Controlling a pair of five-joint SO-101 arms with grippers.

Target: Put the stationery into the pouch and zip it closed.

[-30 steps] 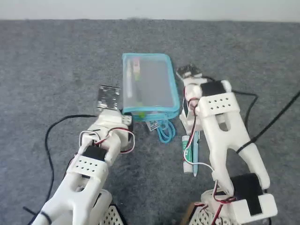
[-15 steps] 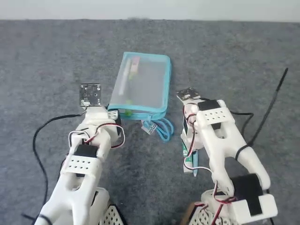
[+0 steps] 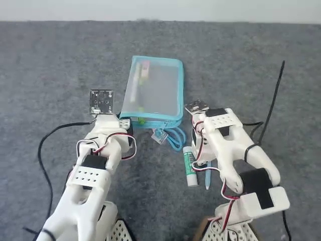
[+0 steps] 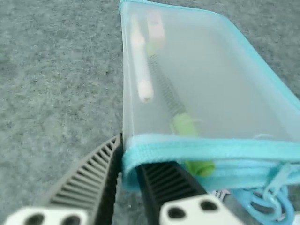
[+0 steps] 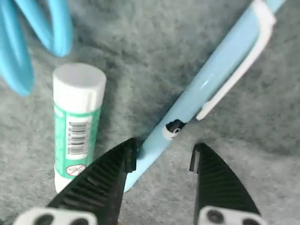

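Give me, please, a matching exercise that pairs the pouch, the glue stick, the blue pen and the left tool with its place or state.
1. pouch
2. glue stick
3. blue pen
4. left tool

A. clamped on the pouch's corner
B. see-through, stationery inside
C. white-capped, beside the pen
D. under the open right tool

Pairs: 1-B, 2-C, 3-D, 4-A.

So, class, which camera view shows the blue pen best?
The right wrist view: the blue pen lies close up, clip and barrel plain, just ahead of the open right tool. The high view gives just its tip end beside the glue stick, under the arm. The left wrist view faces the pouch.
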